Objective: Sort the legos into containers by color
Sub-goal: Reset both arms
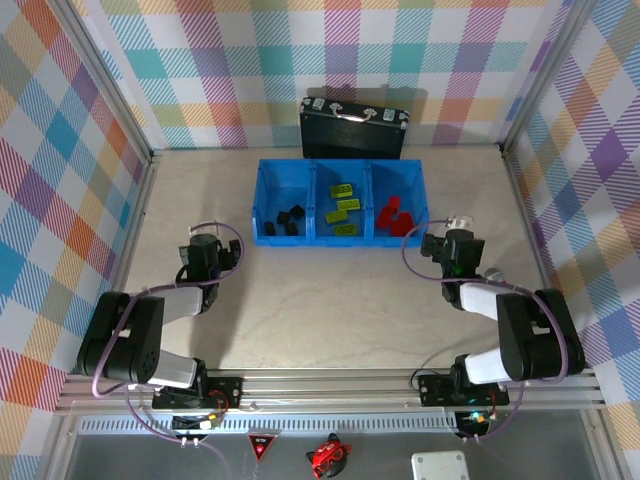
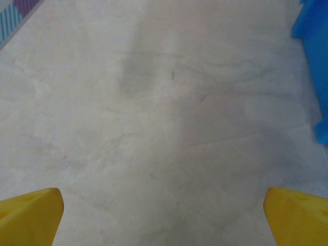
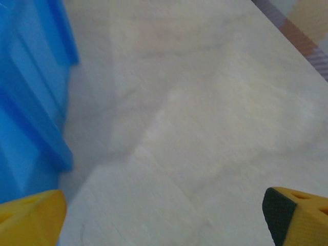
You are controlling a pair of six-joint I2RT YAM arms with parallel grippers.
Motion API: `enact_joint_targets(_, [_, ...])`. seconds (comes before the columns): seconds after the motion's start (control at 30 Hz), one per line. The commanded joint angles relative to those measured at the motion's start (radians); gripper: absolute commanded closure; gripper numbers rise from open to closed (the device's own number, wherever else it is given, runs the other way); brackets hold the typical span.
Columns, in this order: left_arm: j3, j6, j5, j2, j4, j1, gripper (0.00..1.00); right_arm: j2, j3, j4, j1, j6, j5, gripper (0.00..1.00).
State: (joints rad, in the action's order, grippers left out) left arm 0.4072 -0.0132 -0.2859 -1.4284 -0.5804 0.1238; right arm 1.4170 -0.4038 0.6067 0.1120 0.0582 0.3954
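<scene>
Evidently at the closing step of the sort. Finds black cubes (image 1: 287,217) in the left compartment of the blue bin (image 1: 340,241), lime-green bricks (image 1: 343,210) in the middle one and red bricks (image 1: 394,212) in the right one, with no colours mixed as far as the top view tells. Looks done or nearly so, judging from how things lie. Calls next, probably, for a last check of the table (image 1: 330,310) for any stray brick, then for parking both arms; no grasp lined up at present.

Shows the left hand (image 2: 163,218) spread wide with nothing between the fingers, low over the table and near the bin's left near corner, a strip of blue wall at the right edge of its wrist view. Puts the black cubes beyond that wall, ahead and to the right, apart from the fingers.

Shows the right hand (image 3: 164,218) likewise spread wide and carrying nothing, just beside the bin's right end, blue wall close on its left. Puts the red bricks in that nearest compartment, ahead and to the left, untouched.

Leaves the black case (image 1: 353,128) behind the bin out of the job.
</scene>
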Motion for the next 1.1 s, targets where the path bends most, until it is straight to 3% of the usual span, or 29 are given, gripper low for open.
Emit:
enact_joint_targets(0.0, [-0.007,-0.031,0.054,-0.06,-0.226,0.001,0.0,0.062,0.01,0.228,-0.006,-0.06,-0.131,0.01])
enact_joint_targets(0.1, [-0.036,-0.039,0.073,-0.131,-0.345,-0.002,0.0,0.057,0.017,0.231,-0.013,-0.059,-0.154,0.01])
enact_joint_targets(0.33, [0.005,-0.042,0.205,-0.149,-0.271,-0.039,0.0,0.131,0.062,0.388,-0.035,-0.084,-0.265,0.01])
enact_joint_targets(0.47, [0.004,-0.041,0.205,-0.149,-0.28,-0.041,0.0,0.114,0.019,0.269,-0.049,-0.056,-0.267,0.01])
enact_joint_targets(0.57, [0.003,-0.041,0.205,-0.148,-0.279,-0.041,0.0,0.114,0.018,0.265,-0.052,-0.023,-0.193,0.01])
enact_joint_targets(1.07, [0.005,-0.039,0.207,-0.148,-0.276,-0.041,0.0,0.115,0.015,0.26,-0.064,-0.036,-0.246,0.01])
